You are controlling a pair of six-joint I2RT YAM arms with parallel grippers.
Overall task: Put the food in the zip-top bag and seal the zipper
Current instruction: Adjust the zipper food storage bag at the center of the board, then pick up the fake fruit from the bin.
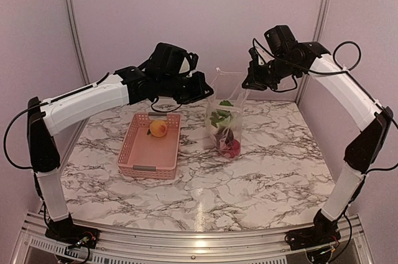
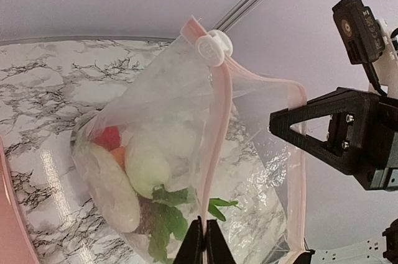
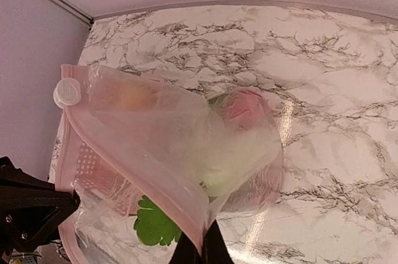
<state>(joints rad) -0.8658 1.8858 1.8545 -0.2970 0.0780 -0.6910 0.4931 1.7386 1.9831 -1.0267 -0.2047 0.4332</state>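
The clear zip-top bag (image 1: 225, 121) hangs upright over the table, held by its top between both arms. My left gripper (image 2: 204, 242) is shut on one pink-tinted zipper (image 2: 221, 121) strip. My right gripper (image 3: 202, 250) is shut on the other strip. The white slider (image 2: 211, 48) sits at the far end, and below it the two strips stand apart. Inside the bag lies food: a white oblong piece (image 2: 115, 192), a pale round piece (image 2: 146, 164), a red piece (image 2: 107, 136) and green leaves (image 2: 165, 217). An orange-yellow fruit (image 1: 158, 128) lies in the pink basket.
The pink lattice basket (image 1: 144, 155) stands on the marble table left of the bag, under the left arm. The right arm's black gripper body (image 2: 339, 136) is close on the bag's right. Walls and a corner post (image 1: 73, 22) enclose the back.
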